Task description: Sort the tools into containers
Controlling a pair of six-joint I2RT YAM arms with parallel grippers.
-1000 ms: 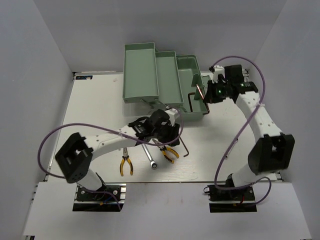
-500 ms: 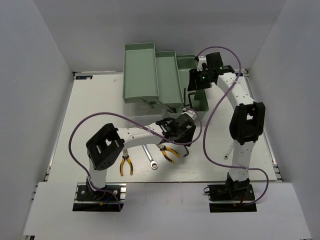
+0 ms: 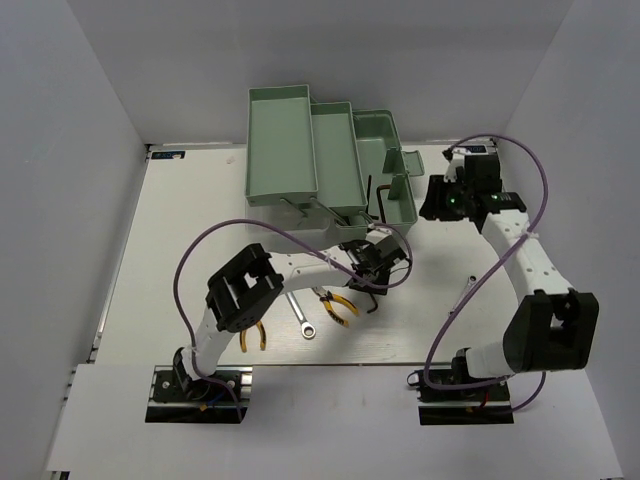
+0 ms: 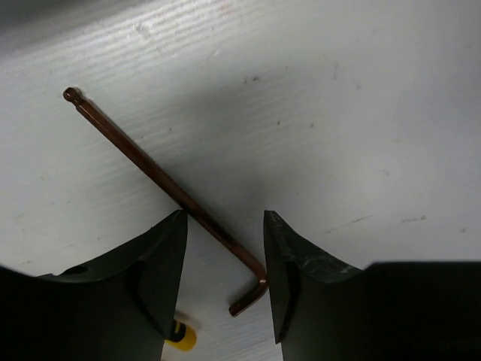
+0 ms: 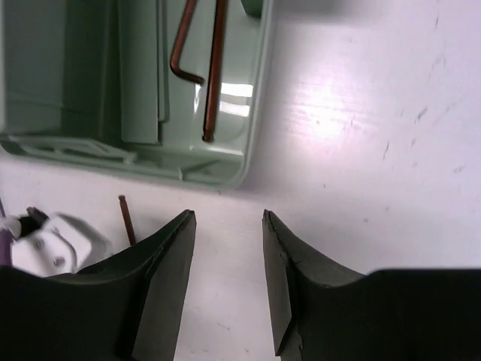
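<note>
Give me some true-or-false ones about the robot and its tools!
1. The left fingers are open above a dark-red hex key on the table. True.
2. The right fingers hold a wrench. False: they are open and empty.
3. Hex keys lie inside the green toolbox. True.
4. The pliers are in the toolbox. False: both yellow pliers lie on the table.

Dull reddish metal hex key (image 4: pixel 167 192), scuffed white table (image 4: pixel 353 113)

A lab: white enclosure walls (image 3: pixel 80 120) around table (image 3: pixel 180 200).
</note>
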